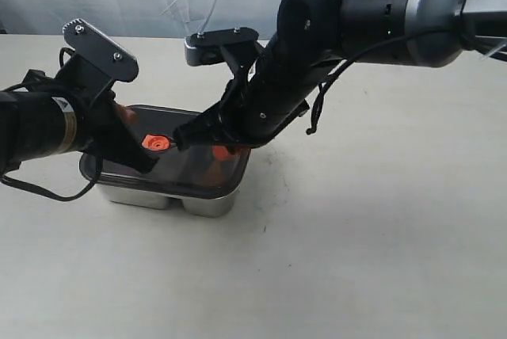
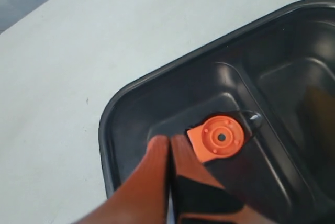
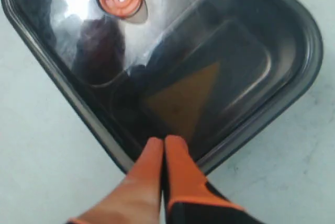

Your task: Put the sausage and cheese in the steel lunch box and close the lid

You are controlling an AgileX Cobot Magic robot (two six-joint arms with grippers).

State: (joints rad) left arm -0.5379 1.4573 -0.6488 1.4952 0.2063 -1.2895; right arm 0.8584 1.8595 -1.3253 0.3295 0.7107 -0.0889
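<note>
Fingers (image 2: 157, 156) clenched empty, the left hand (image 2: 168, 141) hovers over the lid (image 2: 157, 85) beside its orange valve (image 2: 220, 137). The right hand (image 3: 163, 143), likewise clenched, is above the lid's rim.

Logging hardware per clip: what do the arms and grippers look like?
Both arms are matte black with cylindrical links; the right arm has a silver-grey band, the left arm a pale label ring. Loose black cables loop off each. The left gripper and right gripper have tapered orange fingers with black patches.
</note>
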